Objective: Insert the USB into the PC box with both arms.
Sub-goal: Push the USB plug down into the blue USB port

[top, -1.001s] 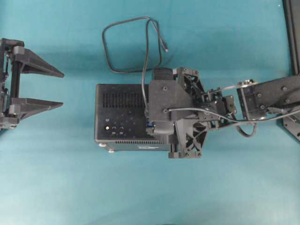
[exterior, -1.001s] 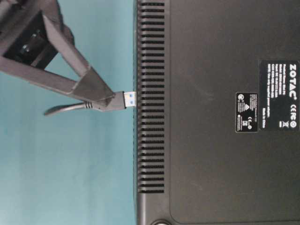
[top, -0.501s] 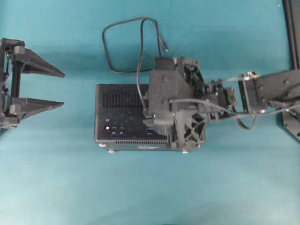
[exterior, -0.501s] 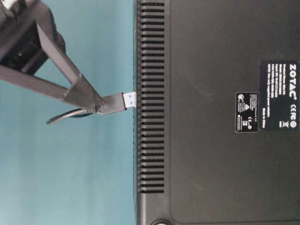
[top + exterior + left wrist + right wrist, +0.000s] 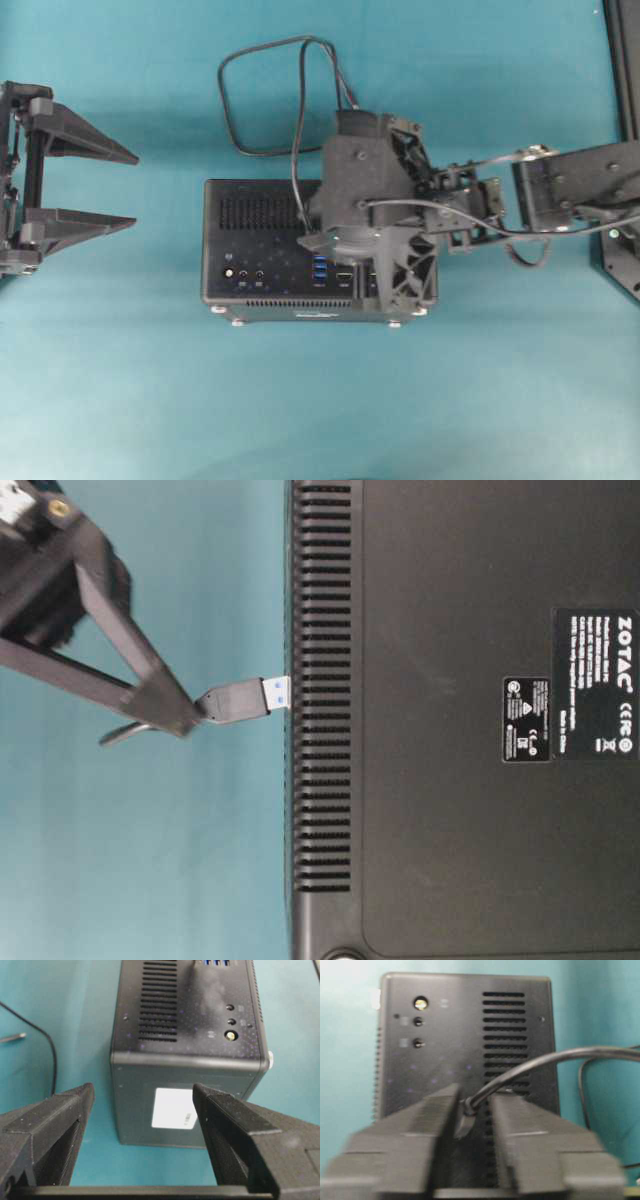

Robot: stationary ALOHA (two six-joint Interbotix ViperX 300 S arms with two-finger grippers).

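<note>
Plugging in is the step we're at, judging by where everything sits. The right gripper is pinching the back end of the USB plug, with its fingers clamped on the strain-relief end where the cable comes out. You can see that clearly in the right wrist view, with the cord arcing off to the right. From the table-level view the plug's blue tip is right at the face of the PC box, touching it or as good as. Whether it's actually seated in a port I can't tell from here, since most of the plug body is outside.

The rest of the cable loops on the table behind the box. The box itself sits flat in the middle, its blue ports showing just beside the right gripper in the overhead view.

The left gripper is parked well off to the left, jaws spread wide, holding nothing, lined up with the box's end.

Next move, I reckon: the right gripper pushes the plug straight in. Alignment looks like the fiddly bit.
</note>
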